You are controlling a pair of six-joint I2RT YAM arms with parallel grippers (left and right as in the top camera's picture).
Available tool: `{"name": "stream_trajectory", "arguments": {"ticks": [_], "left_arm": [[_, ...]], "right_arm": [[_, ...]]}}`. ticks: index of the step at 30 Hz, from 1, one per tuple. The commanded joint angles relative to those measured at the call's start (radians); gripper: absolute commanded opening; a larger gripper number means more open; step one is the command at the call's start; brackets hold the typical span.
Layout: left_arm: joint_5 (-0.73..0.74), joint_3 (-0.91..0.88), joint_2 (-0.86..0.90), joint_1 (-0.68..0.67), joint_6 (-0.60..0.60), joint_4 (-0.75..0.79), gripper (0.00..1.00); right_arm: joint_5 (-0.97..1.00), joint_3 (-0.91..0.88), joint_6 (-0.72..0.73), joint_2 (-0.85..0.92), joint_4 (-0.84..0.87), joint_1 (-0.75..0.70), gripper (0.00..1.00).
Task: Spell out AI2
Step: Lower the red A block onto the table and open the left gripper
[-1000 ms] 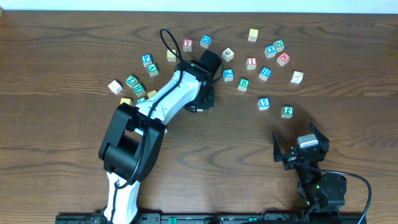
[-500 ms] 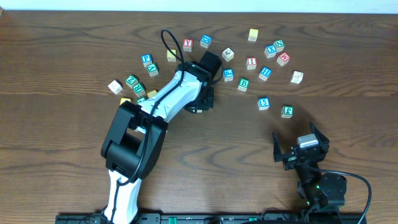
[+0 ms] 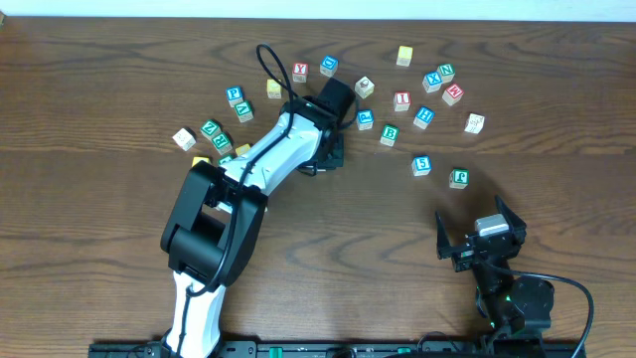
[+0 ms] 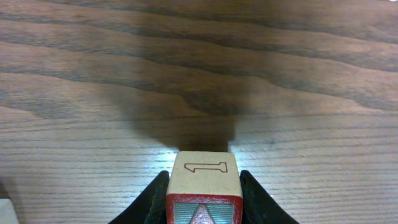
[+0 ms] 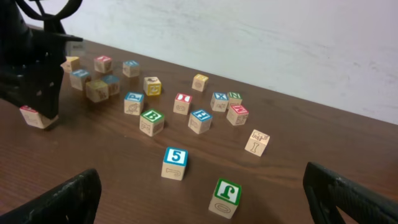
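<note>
Progress: first block only. Left end effector (image 4: pixel 202 200) gripping red-framed block (image 4: pixel 202 177), likely A; right end effector (image 3: pixel 479 235) sitting open. I block (image 3: pixel 401 100) lying in scatter; 2 not spotted.

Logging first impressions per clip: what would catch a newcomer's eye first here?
The left gripper, out over the middle of the table, is shut on a red-framed wooden cube. Beyond it, loose alphabet cubes scatter in an arc along the far side, while the right gripper sits wide open at the near right.
</note>
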Motion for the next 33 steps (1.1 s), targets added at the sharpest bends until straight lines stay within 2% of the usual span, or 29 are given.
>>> {"name": "stream_trajectory", "arguments": {"ticks": [1,33], "left_arm": [[-0.027,-0.009,0.016,0.023,0.003,-0.002,0.26],[0.045,-0.009,0.037,0.038,0.042,-0.01,0.25]], "right_arm": [[-0.014,-0.001,-0.01,0.0,-0.004,0.006,0.99],[-0.014,-0.001,-0.01,0.0,-0.004,0.006,0.99]]}}
